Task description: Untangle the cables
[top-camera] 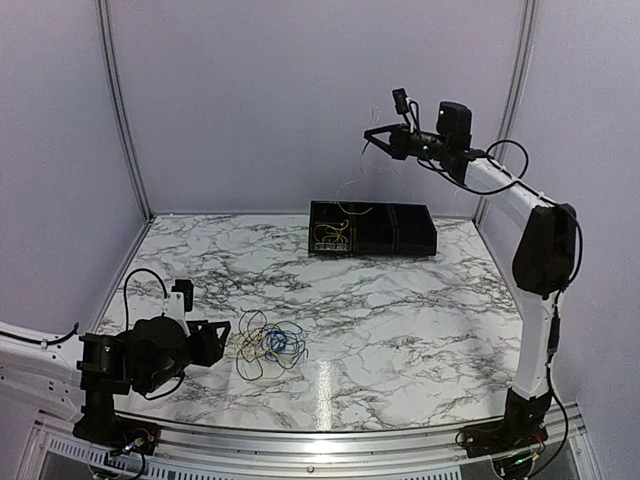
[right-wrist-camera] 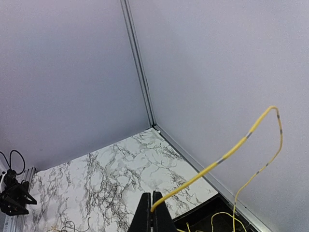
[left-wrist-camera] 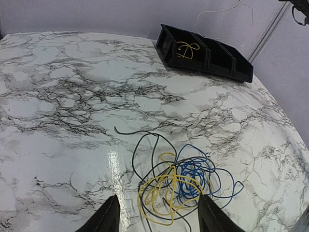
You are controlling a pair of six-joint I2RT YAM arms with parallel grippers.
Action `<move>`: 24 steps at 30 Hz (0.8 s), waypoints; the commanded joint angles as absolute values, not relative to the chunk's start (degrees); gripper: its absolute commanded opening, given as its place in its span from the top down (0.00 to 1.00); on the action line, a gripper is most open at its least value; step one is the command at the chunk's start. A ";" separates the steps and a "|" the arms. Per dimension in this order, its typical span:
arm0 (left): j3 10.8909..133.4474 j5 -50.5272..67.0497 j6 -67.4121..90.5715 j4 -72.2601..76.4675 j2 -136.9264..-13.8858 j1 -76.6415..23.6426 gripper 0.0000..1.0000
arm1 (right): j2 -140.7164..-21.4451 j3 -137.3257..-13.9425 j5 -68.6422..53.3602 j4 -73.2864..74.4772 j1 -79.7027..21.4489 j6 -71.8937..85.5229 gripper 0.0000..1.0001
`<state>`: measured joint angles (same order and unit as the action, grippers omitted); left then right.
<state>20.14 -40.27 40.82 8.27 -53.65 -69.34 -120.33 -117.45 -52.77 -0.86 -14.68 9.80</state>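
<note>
Top view behind, over marble table; left wrist low, right wrist high; black bin in all.

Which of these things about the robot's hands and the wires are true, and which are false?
The right gripper pinches a yellow wire up in the air. True.
The left gripper is shut. False: it is open, by the tangle.
The tangle has yellow, blue and black wires. True.
The black bin is empty. False: yellow wire lies in its left compartment.
</note>
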 commanded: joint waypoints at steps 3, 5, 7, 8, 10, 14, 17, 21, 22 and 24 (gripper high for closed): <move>19.96 -43.13 41.22 5.06 -53.45 -69.52 0.42 | -123.97 -125.59 -49.50 2.42 -18.43 5.17 1.00; 20.48 -42.86 41.37 4.43 -53.52 -69.52 0.42 | -126.16 -126.59 -48.55 2.36 -18.71 4.93 1.00; 20.82 -42.56 41.56 4.00 -53.51 -69.52 0.42 | -127.59 -126.94 -47.69 1.89 -18.66 4.75 1.00; 21.02 -42.40 41.64 3.85 -53.41 -69.52 0.42 | -128.38 -127.12 -47.50 1.75 -18.70 4.30 1.00; 21.37 -42.19 41.74 3.37 -53.51 -69.52 0.42 | -130.36 -127.45 -46.82 1.72 -18.73 3.06 1.00; 21.79 -42.36 42.20 2.55 -53.73 -69.52 0.42 | -133.86 -127.79 -45.09 1.42 -18.65 0.71 1.00; 21.88 -42.60 42.76 2.50 -54.45 -69.52 0.42 | -136.41 -127.64 -44.73 0.90 -18.86 0.18 1.00; 22.30 -42.71 43.68 2.59 -56.73 -69.52 0.41 | -139.13 -126.92 -44.82 1.96 -19.86 -3.55 1.00; 22.35 -42.64 43.95 2.75 -57.38 -69.52 0.41 | -139.67 -126.85 -44.88 2.77 -20.29 -4.60 1.00; 22.62 -42.50 44.24 3.09 -58.62 -69.52 0.41 | -140.35 -126.71 -45.32 4.03 -21.21 -5.77 1.00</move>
<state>20.84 -41.65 43.13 4.23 -56.66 -69.32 -139.79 -125.86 -45.47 1.91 -19.20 -1.63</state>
